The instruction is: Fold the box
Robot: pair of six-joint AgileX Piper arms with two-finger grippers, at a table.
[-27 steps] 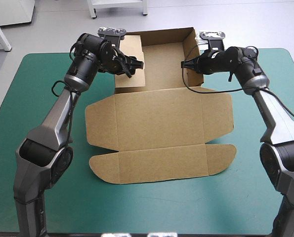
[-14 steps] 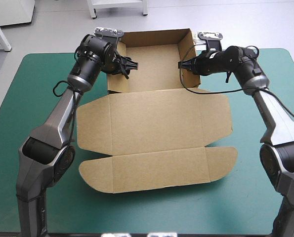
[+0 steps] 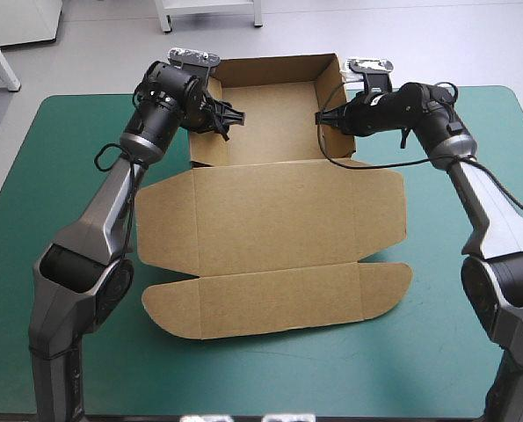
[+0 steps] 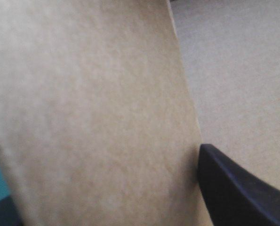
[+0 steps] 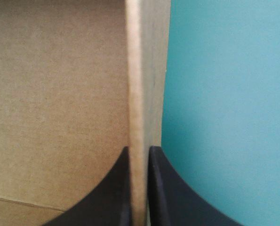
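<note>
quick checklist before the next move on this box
1. Right gripper clamped on the box's right wall: ok.
2. Left gripper clamped on the left wall: not ok, its fingers stand apart with the wall between them.
3. Far wall upright: ok.
4. Lid out flat above the teal-green cover: ok.
5. Walls locked in place: cannot tell.

Box [image 3: 270, 211] on table [image 3: 68, 176], walls [image 3: 279, 66] far, lid [image 3: 279, 299] flat nearer
</note>
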